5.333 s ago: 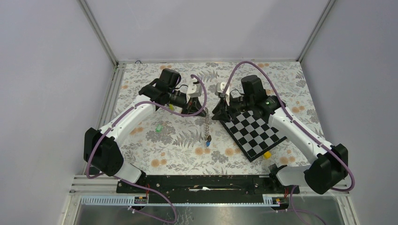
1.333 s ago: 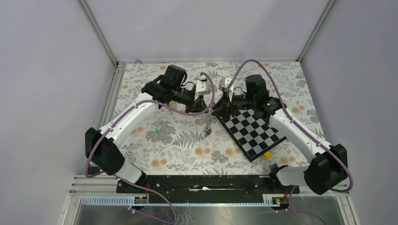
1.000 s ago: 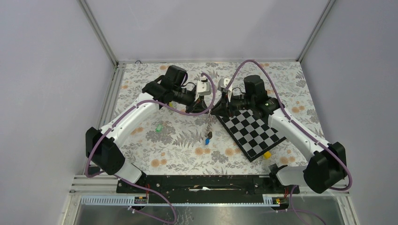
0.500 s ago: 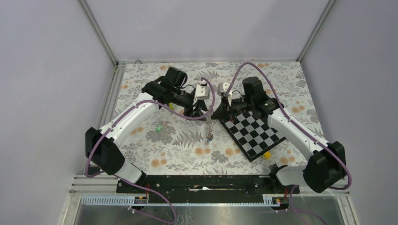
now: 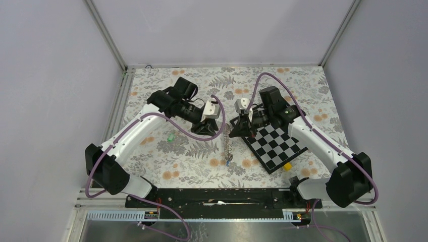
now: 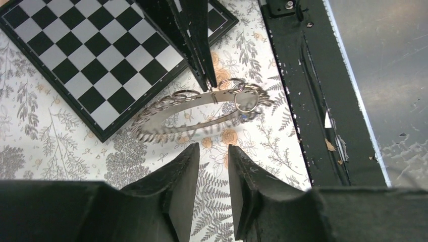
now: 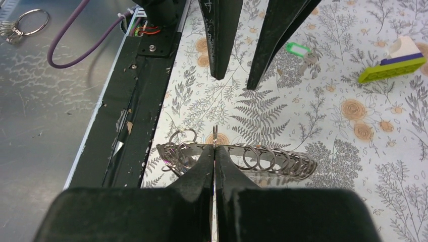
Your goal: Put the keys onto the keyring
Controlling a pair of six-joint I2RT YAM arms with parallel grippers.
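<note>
The keyring (image 7: 262,160), a silver chain of linked rings, hangs from my right gripper (image 7: 214,151), which is shut on one of its rings. From above, the keyring (image 5: 230,146) runs toward the near edge, with a blue key (image 5: 228,162) at its lower end. My left gripper (image 6: 213,147) is open and holds nothing; it sits just short of the keyring (image 6: 192,108). From above, the left gripper (image 5: 204,128) is left of the right gripper (image 5: 236,131). A green key (image 5: 170,136) lies loose on the cloth, also in the right wrist view (image 7: 297,49).
A black-and-white checkerboard (image 5: 275,143) lies under and right of the right gripper, with a small yellow block (image 5: 286,166) at its near corner. A yellow-green toy brick lies beyond the green key. The black base rail (image 5: 217,196) runs along the near edge.
The left gripper has opened, let go of the keyring and drawn back to the left. The right gripper has shut on a ring. Both came nearer and the chain dropped lower.
</note>
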